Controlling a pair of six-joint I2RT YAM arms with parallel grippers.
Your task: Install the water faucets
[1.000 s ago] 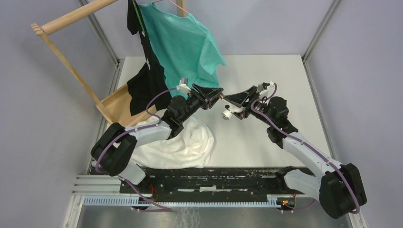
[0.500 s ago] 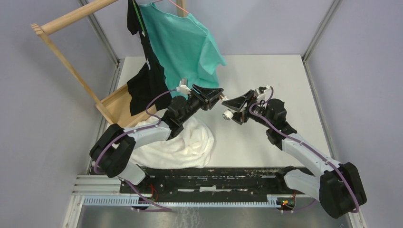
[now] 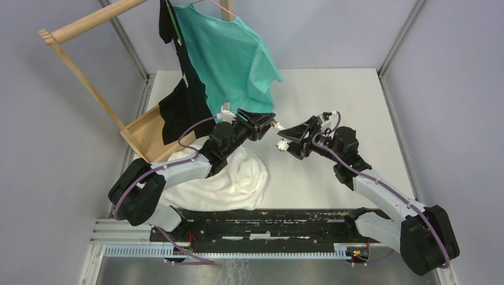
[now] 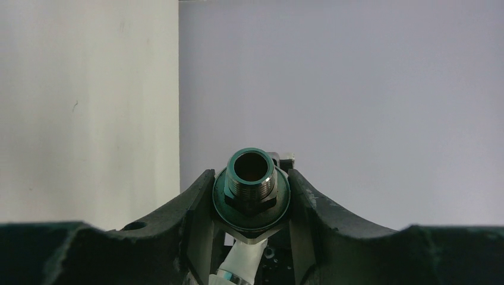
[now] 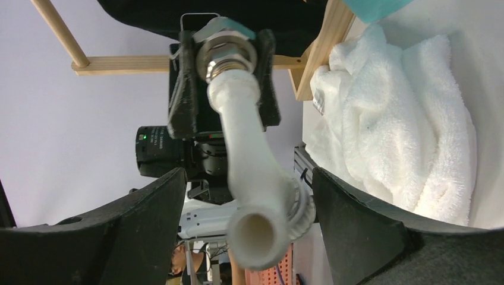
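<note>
- Water faucets, two parts: a white spout (image 5: 246,136) and a silver threaded fitting (image 4: 252,178). They are held in the air over the middle of the table (image 3: 333,89).
- One end of the spout meets the fitting. Whether it is threaded home, I cannot tell. The spout's open mouth points toward the right wrist camera.
- Left gripper (image 3: 270,122): fingers pinched on the fitting's sides, with its threaded bore facing toward the wrist.
- Right gripper (image 5: 248,175): fingers spread, one on either side of the spout, with a gap showing on both sides.
- The two grippers meet nose to nose, left from the left and right from the right.
- Teal shirt (image 3: 232,59) hangs just left and far of the grippers, with a black garment (image 3: 184,107) beside it on the wooden rack (image 3: 89,89).
- White towel (image 3: 226,178) lies crumpled on the table, near left, under the left arm.
</note>
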